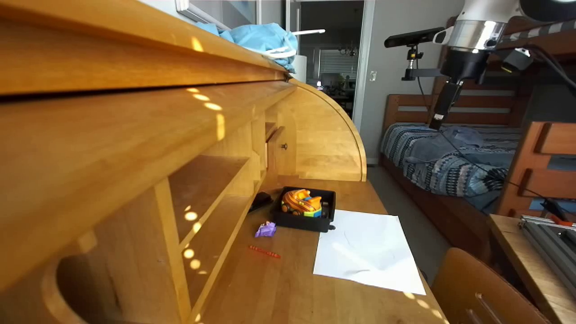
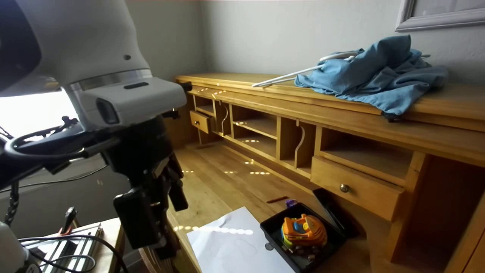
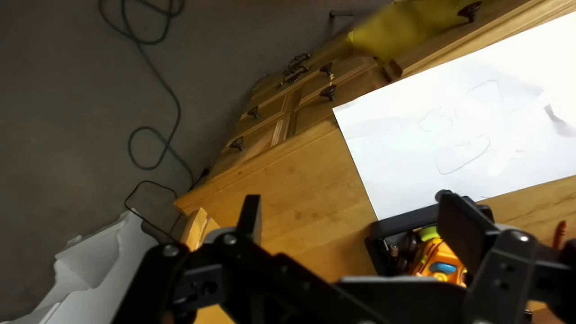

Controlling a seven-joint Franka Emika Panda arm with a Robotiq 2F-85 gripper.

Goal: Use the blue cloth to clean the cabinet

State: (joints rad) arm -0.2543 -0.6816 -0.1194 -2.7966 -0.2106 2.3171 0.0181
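The wrist view shows the gripper (image 3: 351, 217) spread and holding nothing. In both exterior views the blue cloth (image 2: 373, 77) lies bunched on top of the cabinet (image 2: 341, 117), well apart from the gripper, so the step is probably reaching for it; the next move should be crossing over to pinch a loose fold.

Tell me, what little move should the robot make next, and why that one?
Probably move the gripper up toward the blue cloth. The fingers stand apart with nothing gripped between them and seem lower than the cloth, which lies bunched on top of the cabinet and does not show in the wrist view.
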